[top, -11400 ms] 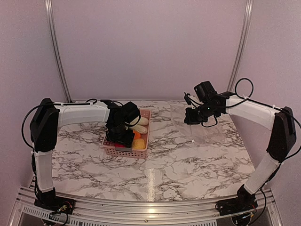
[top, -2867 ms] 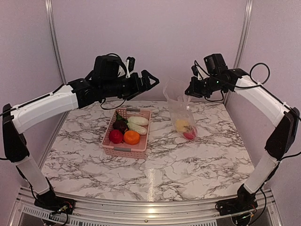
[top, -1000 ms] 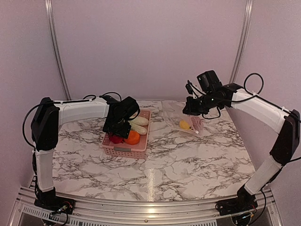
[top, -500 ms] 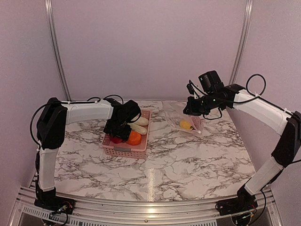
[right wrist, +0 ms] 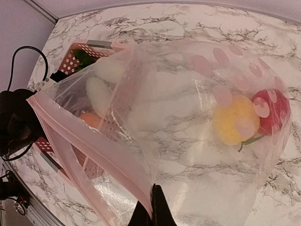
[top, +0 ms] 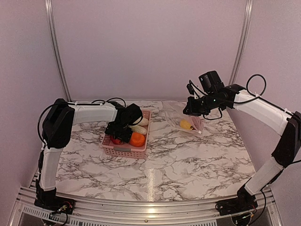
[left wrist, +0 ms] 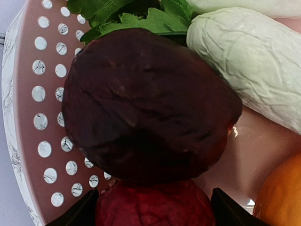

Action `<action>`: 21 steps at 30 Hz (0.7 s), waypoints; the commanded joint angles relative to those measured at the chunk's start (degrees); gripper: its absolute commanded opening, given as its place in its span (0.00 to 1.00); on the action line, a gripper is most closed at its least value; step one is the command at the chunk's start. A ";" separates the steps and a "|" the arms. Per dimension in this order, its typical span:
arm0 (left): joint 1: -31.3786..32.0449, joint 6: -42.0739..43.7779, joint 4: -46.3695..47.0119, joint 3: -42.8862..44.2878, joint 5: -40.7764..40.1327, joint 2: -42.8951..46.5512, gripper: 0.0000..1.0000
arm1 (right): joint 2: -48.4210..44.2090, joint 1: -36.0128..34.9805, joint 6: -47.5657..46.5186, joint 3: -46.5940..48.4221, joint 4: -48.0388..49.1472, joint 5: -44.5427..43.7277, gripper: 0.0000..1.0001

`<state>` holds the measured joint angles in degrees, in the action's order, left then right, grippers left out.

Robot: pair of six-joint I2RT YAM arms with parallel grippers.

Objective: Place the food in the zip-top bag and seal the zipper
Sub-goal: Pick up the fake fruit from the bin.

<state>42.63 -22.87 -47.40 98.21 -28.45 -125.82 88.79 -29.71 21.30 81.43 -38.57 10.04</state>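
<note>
The pink basket (top: 125, 151) holds food. My left gripper (top: 119, 133) reaches down into it, open. In the left wrist view its fingertips (left wrist: 81, 214) stand on either side of a red food (left wrist: 155, 206), just below a dark purple one (left wrist: 150, 103). A white oblong food (left wrist: 249, 66), leafy green (left wrist: 136, 14) and an orange food (left wrist: 282, 193) lie around them. My right gripper (right wrist: 153, 209) is shut on the edge of the zip-top bag (right wrist: 188, 155), holding its mouth up. The zipper (right wrist: 84, 146) runs along that mouth. A yellow food (right wrist: 235, 120) and a red food (right wrist: 270, 106) lie inside the bag (top: 186, 123).
The marble table (top: 188, 165) carries the basket left of centre and the bag to the right of it. The basket wall (left wrist: 33, 94) is close on the left of my left fingers. Metal posts (top: 55, 47) stand at the back corners.
My left gripper has shifted farther back in the basket, and its jaws have widened a little. The right arm has risen, lifting the mouth of the bag.
</note>
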 commanded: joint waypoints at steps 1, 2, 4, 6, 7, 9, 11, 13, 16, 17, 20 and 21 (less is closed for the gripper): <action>-0.32 0.95 0.09 1.03 -0.22 -0.92 0.75 | -0.82 -0.30 1.01 0.00 0.75 0.72 0.00; -0.28 1.06 0.08 1.35 -0.03 -0.92 0.73 | -0.77 -0.34 1.15 0.01 0.77 0.76 0.00; -0.31 0.95 0.02 1.77 0.51 -0.34 0.70 | -0.65 -0.33 1.27 0.11 0.87 0.83 0.00; -0.28 0.77 0.01 2.12 0.79 0.69 0.69 | -0.49 -0.34 1.24 0.26 0.99 0.77 0.00; -0.31 0.69 -0.08 2.35 0.95 1.37 0.68 | -0.40 -0.34 1.28 0.36 0.95 0.77 0.00; -0.27 0.27 -0.44 2.78 1.34 2.96 0.67 | -0.35 -0.33 1.29 0.55 1.00 0.77 0.00; -0.31 -0.16 -0.65 3.13 1.82 4.88 0.66 | -0.29 -0.31 1.34 0.79 0.94 0.77 0.00; -0.29 -0.47 -1.17 3.70 2.36 6.72 0.65 | -0.09 -0.33 1.20 1.19 0.50 0.62 0.00; -0.22 -1.47 -2.24 5.59 3.22 9.59 0.64 | 0.31 -0.26 0.69 1.78 0.05 0.50 0.00; -0.20 -1.78 -2.42 6.19 3.67 10.51 0.64 | 0.39 -0.33 0.60 1.99 -0.08 0.43 0.00; -0.11 -2.80 -1.75 7.89 7.61 13.56 0.63 | 0.97 -0.33 0.33 2.55 -0.34 0.57 0.00; 0.03 -2.73 -0.89 8.21 9.65 14.59 0.63 | 1.26 -0.34 0.26 2.85 -0.34 0.59 0.00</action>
<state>42.57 -24.12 -48.16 103.61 -24.32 -116.99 88.92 -29.74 21.85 81.52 -38.52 10.39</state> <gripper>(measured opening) 0.736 0.003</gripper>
